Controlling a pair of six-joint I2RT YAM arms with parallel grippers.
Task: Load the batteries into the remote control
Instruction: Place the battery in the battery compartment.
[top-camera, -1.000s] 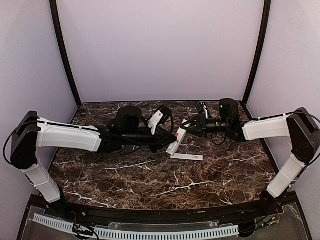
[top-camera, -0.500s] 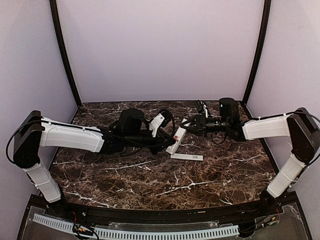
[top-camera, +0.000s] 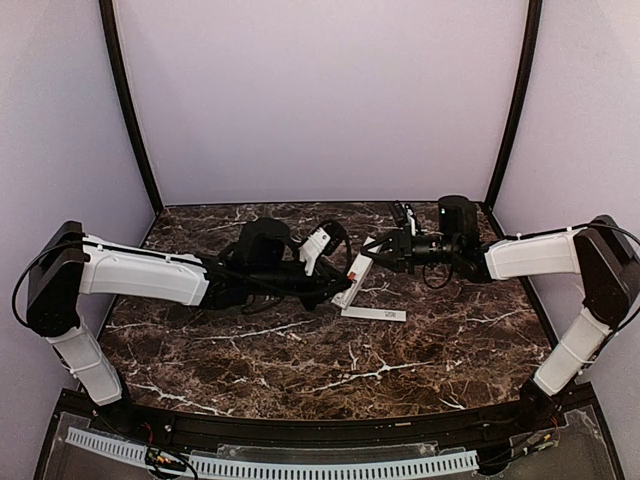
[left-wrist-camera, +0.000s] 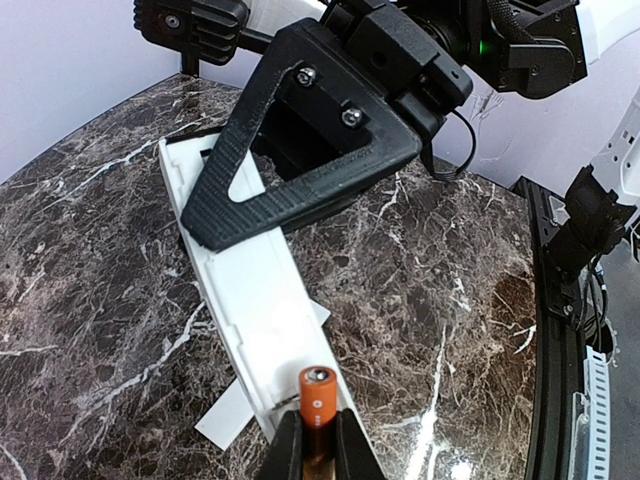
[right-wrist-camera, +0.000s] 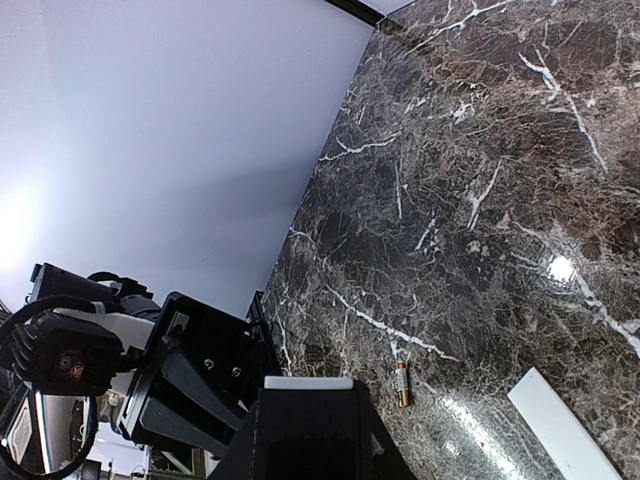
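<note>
left side first: the left end effector (left-wrist-camera: 317, 432) is clenched on a battery (left-wrist-camera: 316, 393), an orange-red cylinder pinched between its two fingers with the metal cap poking out past the tips. that cap sits right at the lower end of the remote control (left-wrist-camera: 245, 290), over its back, though whether it is actually inside the recess cannot be told from here. the remote is tilted, one end down by the bench (left-wrist-camera: 80, 300) and the other lifted. the long narrow recess faces up and shows only white plastic along the stretch in view, and the upper part is hidden. moving right, what hides it is the right end effector (top-camera: 372, 252), gripping the raised end of the remote, one black triangular finger lying right across the back of it in the left wrist view. count so far: one remote, and two batteries seen, the one held and a second battery (right-wrist-camera: 401, 384) lying loose on the marble in the right wrist view, well apart from everything else. there is also one flat white cover strip (top-camera: 375, 314), flat on the bench just beside and partly under the remote's low end. both arms meet mid-bench over the remote, black cables looping off each wrist, pale walls all round.
</note>
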